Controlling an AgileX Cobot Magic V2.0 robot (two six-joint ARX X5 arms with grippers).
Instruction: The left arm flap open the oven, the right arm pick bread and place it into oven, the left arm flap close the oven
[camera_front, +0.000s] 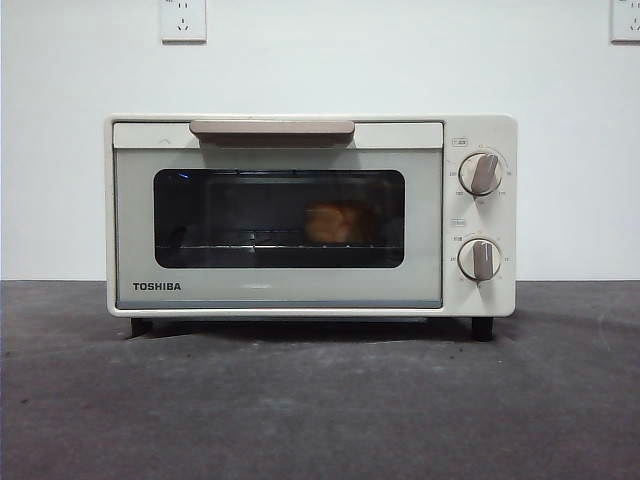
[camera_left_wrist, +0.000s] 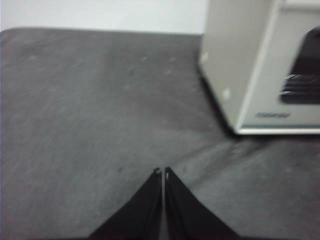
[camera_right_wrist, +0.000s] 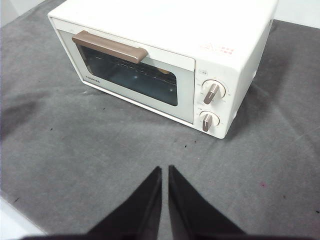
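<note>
Your TOSHIBA toaster oven stands upright on the dark grey desk, its door closed flat against the body. The beige bar handle runs along the top edge of the door, and the two round knobs sit one above the other on the panel to the right of the door in the front view.

Look through the dark glass window and you will see the bread, a small golden-orange bun, inside the oven. It rests on the wire rack, right of the window's middle as the front camera sees it. The glass dims it, so you cannot make out its surface in detail.

Your left tool hangs over bare desk, off to the side of the oven's corner and well apart from it. Its two black jaws are pressed together at the tips, holding nothing. That view is somewhat blurred.

Your right tool hangs above the desk in front of the oven, looking down at the door and knobs, also clear of the oven. Its jaws stand nearly together with only a thin slit between them, and nothing is held.

Two wall sockets show on the white wall behind the oven.
</note>
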